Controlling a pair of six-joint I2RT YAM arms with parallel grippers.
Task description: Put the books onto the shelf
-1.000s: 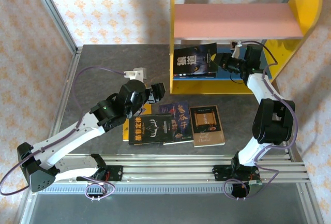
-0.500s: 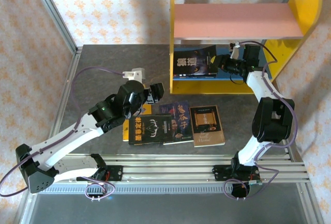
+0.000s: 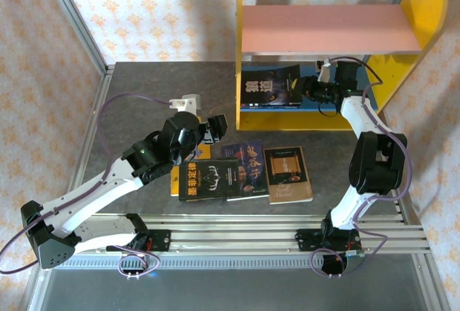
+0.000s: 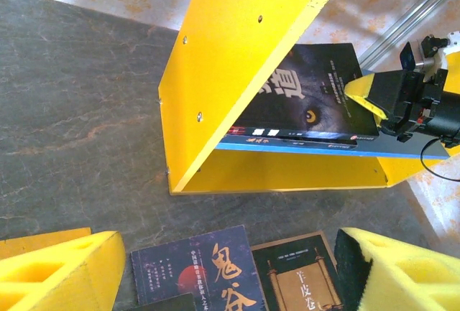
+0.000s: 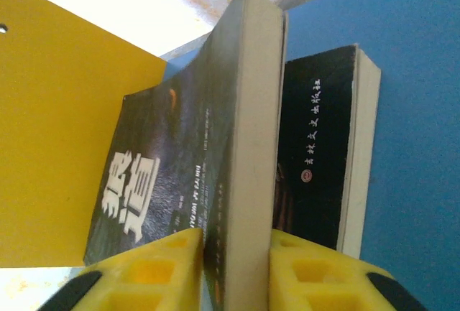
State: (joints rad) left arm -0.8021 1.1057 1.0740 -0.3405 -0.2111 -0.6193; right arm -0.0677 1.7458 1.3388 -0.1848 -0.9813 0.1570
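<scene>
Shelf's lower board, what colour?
The lower board is blue, clearest in the right wrist view.

The right claw [image 3: 305,88] has sunk a little towards the shelf's [image 3: 323,31] blue lower board [image 5: 417,110]. The dark book [image 3: 269,85] is still by the left yellow side panel [image 3: 239,31] and still tilted.

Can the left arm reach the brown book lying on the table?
Probably yes. The left gripper hangs open close to the brown book, which lies flat with nothing on top or in between.
</scene>
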